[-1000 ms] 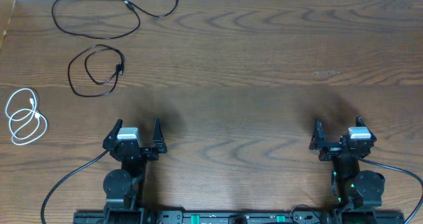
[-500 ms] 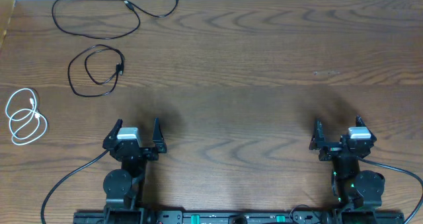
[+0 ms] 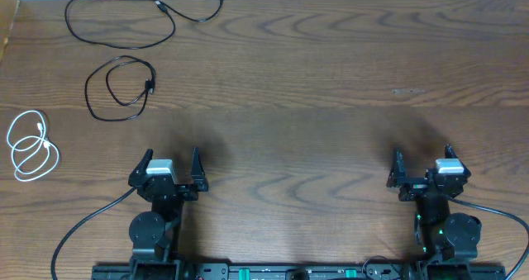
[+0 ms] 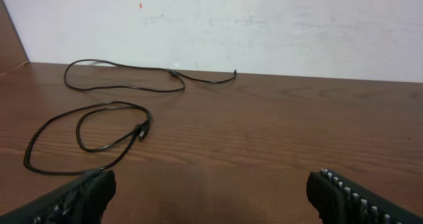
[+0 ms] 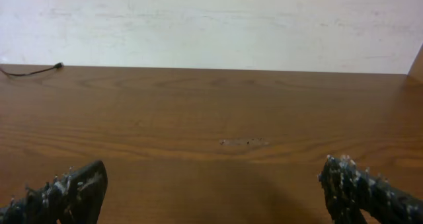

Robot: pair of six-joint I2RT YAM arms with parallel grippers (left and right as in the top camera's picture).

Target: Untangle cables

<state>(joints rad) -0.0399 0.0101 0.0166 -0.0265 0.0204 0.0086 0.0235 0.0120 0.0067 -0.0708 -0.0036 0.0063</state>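
- Overhead, you see the longer black cable (image 3: 164, 9) looped along the back edge of the bench (image 3: 314, 90), on its left part.
- The shorter black cable (image 3: 150, 85) lies just in front of it, apart.
- The white cable (image 3: 39, 128) sits coiled by the left edge, separate from both.
- Your left tool (image 3: 171, 160) stands wide, holding nothing.
- Your right tool (image 3: 421, 158) is likewise wide and empty, well apart from every cable.

light: even, moderately bright | shadows: soft dark patches on table (image 3: 273, 106), lower left and lower right of overhead | wrist views: slightly soft, bottom corners blurred
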